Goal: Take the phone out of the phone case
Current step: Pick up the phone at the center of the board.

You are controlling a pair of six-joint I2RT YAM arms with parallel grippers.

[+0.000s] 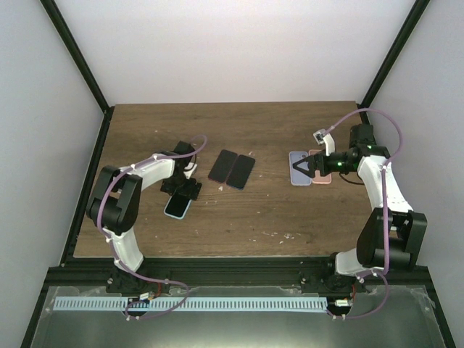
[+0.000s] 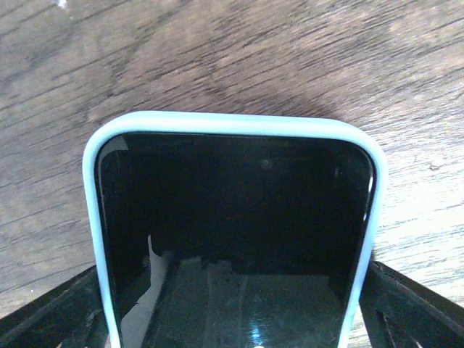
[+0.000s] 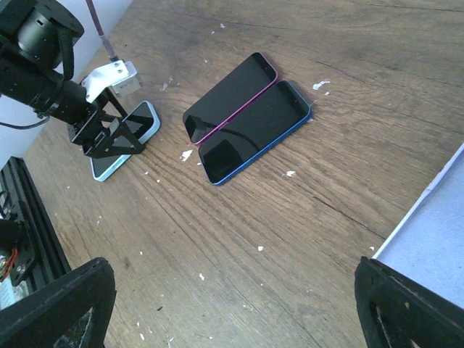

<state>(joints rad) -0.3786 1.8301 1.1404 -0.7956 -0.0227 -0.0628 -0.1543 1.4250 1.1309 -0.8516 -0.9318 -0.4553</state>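
The wooden table (image 1: 275, 217) carries all items. The left arm (image 1: 123, 206) reaches in from the near left corner, and the right arm (image 1: 380, 192) from the near right.

Task item: the phone (image 2: 232, 217) lies flat, screen up, in the left half of the table, seated fully inside its light-blue case (image 2: 232, 123). The case rim surrounds the dark screen on all visible sides.

At the table's centre, a magenta-edged phone (image 3: 230, 93) and a blue-edged phone (image 3: 254, 130) lie side by side, screens up, long edges touching. On the right, a lavender slab (image 1: 295, 177) and a pink slab (image 1: 324, 177) lie next to each other; whether these are phones or cases cannot be told.

The left gripper (image 1: 183, 190) sits low over the cased phone, jaws spread wide. One of its fingers (image 2: 409, 308) stands at each long edge of the case, just beside it; contact cannot be confirmed.

The right gripper (image 1: 304, 168) hangs above the lavender and pink slabs, its fingers (image 3: 61, 304) spread wide and holding nothing.

Small white flecks (image 3: 186, 154) are scattered on the wood.
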